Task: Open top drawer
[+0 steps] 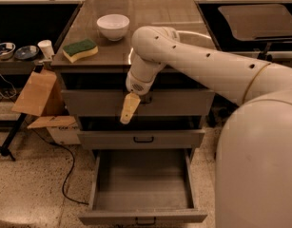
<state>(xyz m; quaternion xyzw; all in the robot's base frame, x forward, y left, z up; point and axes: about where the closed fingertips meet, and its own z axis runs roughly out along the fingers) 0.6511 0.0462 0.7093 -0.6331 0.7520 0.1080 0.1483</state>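
Observation:
The top drawer (183, 103) is the wide grey panel just under the cabinet top, in the middle of the camera view. Its black bar handle partly shows just right of my gripper. My gripper (128, 109) hangs down in front of the centre of that panel, tan and pointing down-left, its tip over the dark gap below the panel. A dark gap shows above the panel too. The narrower middle drawer (107, 139) is closed and its black handle (143, 139) shows. The lowest drawer (141, 189) is pulled far out and is empty.
On the cabinet top stand a white bowl (113, 26) and a green-and-yellow sponge (80, 50). A cardboard box (38, 94) leans at the cabinet's left side, with a low shelf of small bowls (4, 49) behind it. A black cable (64, 175) lies on the floor. My white arm (259, 127) fills the right.

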